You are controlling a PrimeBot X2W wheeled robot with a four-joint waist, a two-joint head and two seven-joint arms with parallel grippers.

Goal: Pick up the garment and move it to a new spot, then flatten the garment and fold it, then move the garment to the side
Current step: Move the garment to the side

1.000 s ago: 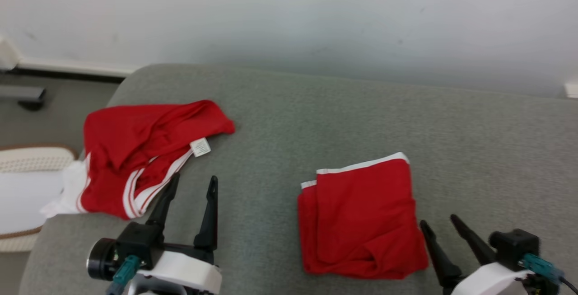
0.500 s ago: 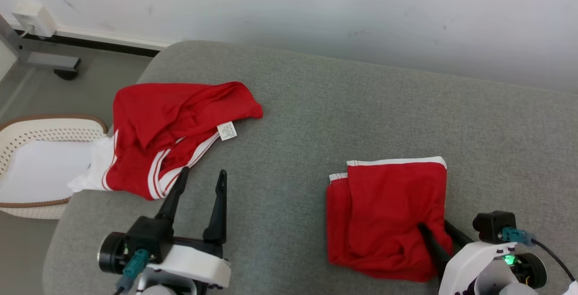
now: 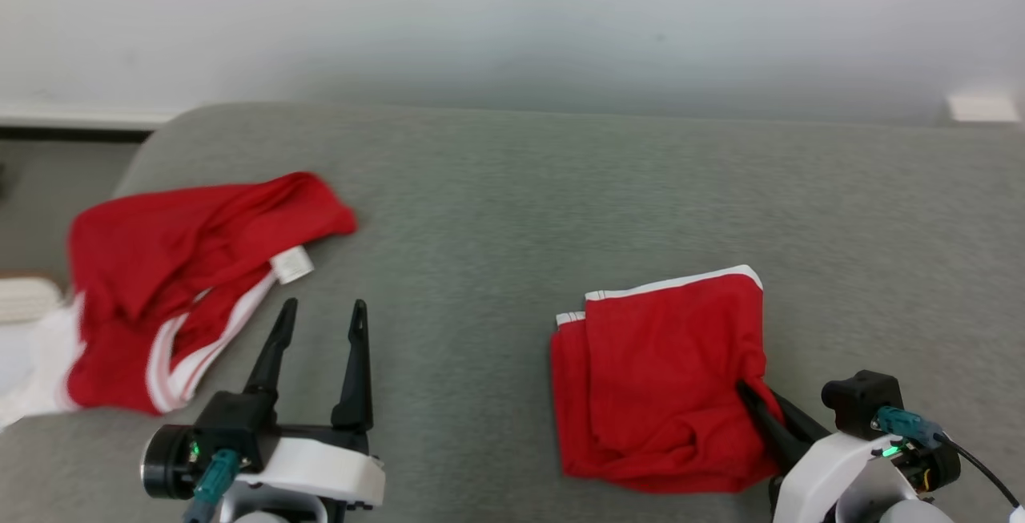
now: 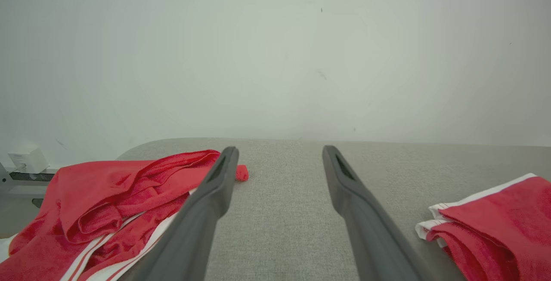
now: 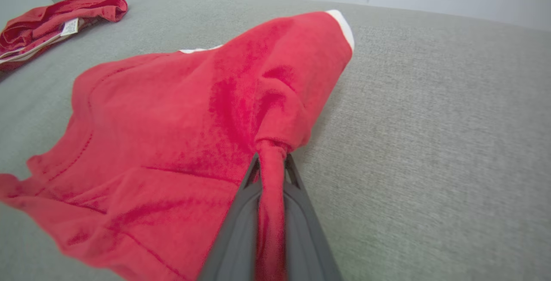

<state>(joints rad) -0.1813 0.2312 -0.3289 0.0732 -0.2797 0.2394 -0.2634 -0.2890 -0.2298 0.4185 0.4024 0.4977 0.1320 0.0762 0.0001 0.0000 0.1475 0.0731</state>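
Your right wrist view gives close-up: right gripper (image 5: 271, 158) clamped on bunched pinch of folded red garment (image 5: 181, 113), cloth drawn into ridge between fingers. Head view shows fingertips buried at garment's near right edge. Garment lies right of centre on grey cushion (image 3: 496, 203), white trim along far edge. Left gripper (image 3: 323, 307) spread wide, holding nothing, beside crumpled red garment (image 3: 184, 267).

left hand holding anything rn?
No, in the left wrist view the left hand has its fingers spread wide apart with bare grey cushion between them.
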